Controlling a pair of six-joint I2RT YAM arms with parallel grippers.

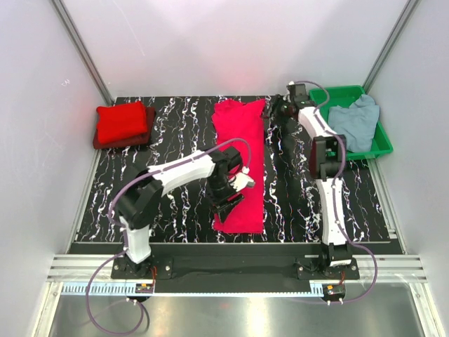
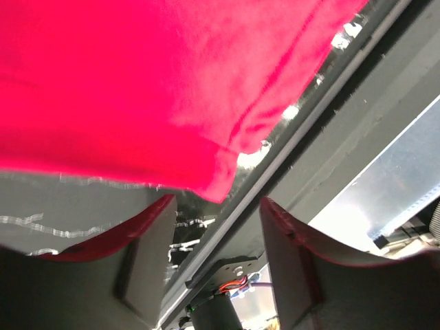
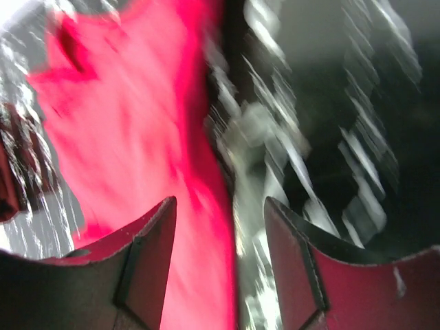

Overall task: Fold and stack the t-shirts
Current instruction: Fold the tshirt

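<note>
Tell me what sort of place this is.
Probably a robot lab test booth, not a home or a laundry: plain white wall panels on metal framing enclose a black marbled table, and the left arm and right arm are bolted along its near edge.

The spread shirt (image 1: pixel 238 165) is crimson, the folded stack (image 1: pixel 124 123) red, the crumpled shirt (image 1: pixel 354 121) grey-blue, the tray (image 1: pixel 338 91) green, and the table (image 1: pixel 175 133) black with white marbling.
</note>
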